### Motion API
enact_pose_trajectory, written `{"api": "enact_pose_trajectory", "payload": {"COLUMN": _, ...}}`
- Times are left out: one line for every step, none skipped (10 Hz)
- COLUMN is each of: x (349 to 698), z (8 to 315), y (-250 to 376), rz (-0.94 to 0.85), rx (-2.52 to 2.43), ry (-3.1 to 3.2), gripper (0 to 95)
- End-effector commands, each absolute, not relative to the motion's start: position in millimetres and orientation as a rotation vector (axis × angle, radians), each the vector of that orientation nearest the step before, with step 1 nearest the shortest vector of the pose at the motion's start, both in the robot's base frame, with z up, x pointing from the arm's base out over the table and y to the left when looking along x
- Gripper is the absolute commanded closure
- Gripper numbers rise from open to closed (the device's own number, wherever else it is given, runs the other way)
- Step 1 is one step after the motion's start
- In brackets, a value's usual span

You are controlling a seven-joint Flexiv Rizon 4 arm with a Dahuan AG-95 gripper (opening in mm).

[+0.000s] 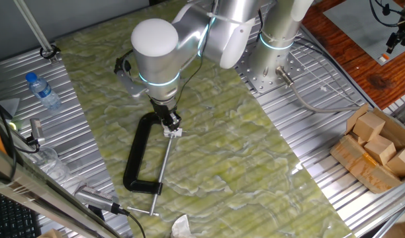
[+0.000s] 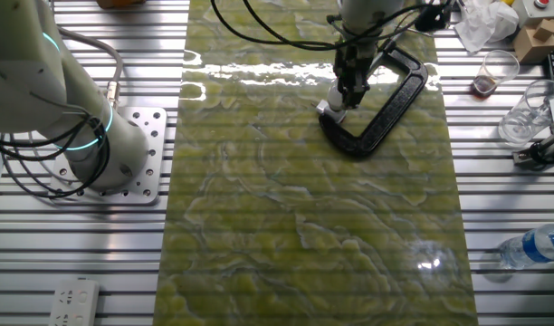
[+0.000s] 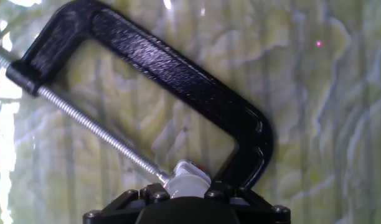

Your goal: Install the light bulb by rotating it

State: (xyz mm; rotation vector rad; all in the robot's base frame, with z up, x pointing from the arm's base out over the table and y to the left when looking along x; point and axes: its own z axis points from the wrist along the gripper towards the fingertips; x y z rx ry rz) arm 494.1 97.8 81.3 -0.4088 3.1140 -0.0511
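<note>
The light bulb [image 3: 187, 185] is a small pale grey-white dome at the bottom of the hand view, held between two dark fingers [image 3: 150, 195]. My gripper [image 3: 185, 191] is shut on it. Just beyond the bulb sits a small white block [image 3: 192, 168] at the tip of the threaded screw [image 3: 91, 123] of a black C-clamp [image 3: 178, 78]. The clamp [image 1: 137, 155] lies flat on the green mat, and my gripper [image 1: 171, 123] points down at its upper end. From the other side, the gripper [image 2: 343, 96] hides most of the bulb [image 2: 334, 108] beside the clamp [image 2: 395, 98].
A water bottle [image 1: 42, 90] lies on the left slats and a box of wooden blocks [image 1: 378, 149] stands at the right. Two plastic cups [image 2: 497, 71] and a power strip [image 2: 75, 302] sit around the mat [image 2: 304, 226].
</note>
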Motion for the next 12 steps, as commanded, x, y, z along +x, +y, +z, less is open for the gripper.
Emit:
{"api": "enact_pose_trajectory", "payload": {"x": 493.1, "z": 82.3, "y": 97.6, "rz": -0.012, "rx": -0.856, "ry": 2.994, "gripper": 76.0}}
{"api": "enact_pose_trajectory", "payload": {"x": 493.2, "z": 82.9, "y": 97.6, "rz": -0.009, "rx": -0.846, "ry": 2.997, "gripper": 76.0}}
{"api": "enact_pose_trajectory", "payload": {"x": 493.7, "z": 84.8, "y": 97.7, "rz": -0.010, "rx": -0.844, "ry": 2.999, "gripper": 76.0}}
{"api": "enact_pose_trajectory", "payload": {"x": 494.1, "z": 87.0, "y": 97.9, "rz": -0.014, "rx": -0.843, "ry": 2.998, "gripper": 76.0}}
{"api": "enact_pose_trajectory", "payload": {"x": 494.7, "z": 89.0, "y": 98.1, "rz": -0.022, "rx": -0.838, "ry": 3.002, "gripper": 76.0}}
{"api": "enact_pose_trajectory", "payload": {"x": 495.2, "z": 91.4, "y": 98.3, "rz": -0.035, "rx": -0.824, "ry": 3.014, "gripper": 76.0}}
{"api": "enact_pose_trajectory", "payload": {"x": 495.3, "z": 92.4, "y": 98.4, "rz": -0.048, "rx": -0.823, "ry": 3.020, "gripper": 76.0}}
{"api": "enact_pose_trajectory", "payload": {"x": 495.4, "z": 92.5, "y": 98.4, "rz": -0.057, "rx": -0.835, "ry": 3.018, "gripper": 76.0}}
{"api": "enact_pose_trajectory", "payload": {"x": 495.4, "z": 92.4, "y": 98.4, "rz": -0.058, "rx": -0.838, "ry": 3.014, "gripper": 76.0}}
{"api": "enact_pose_trajectory", "payload": {"x": 495.4, "z": 91.8, "y": 98.4, "rz": -0.040, "rx": -0.838, "ry": 3.005, "gripper": 57.0}}
{"api": "enact_pose_trajectory", "payload": {"x": 495.4, "z": 91.0, "y": 98.2, "rz": -0.041, "rx": -0.843, "ry": 3.004, "gripper": 57.0}}
{"api": "enact_pose_trajectory", "payload": {"x": 495.4, "z": 89.5, "y": 98.0, "rz": -0.041, "rx": -0.847, "ry": 3.003, "gripper": 38.0}}
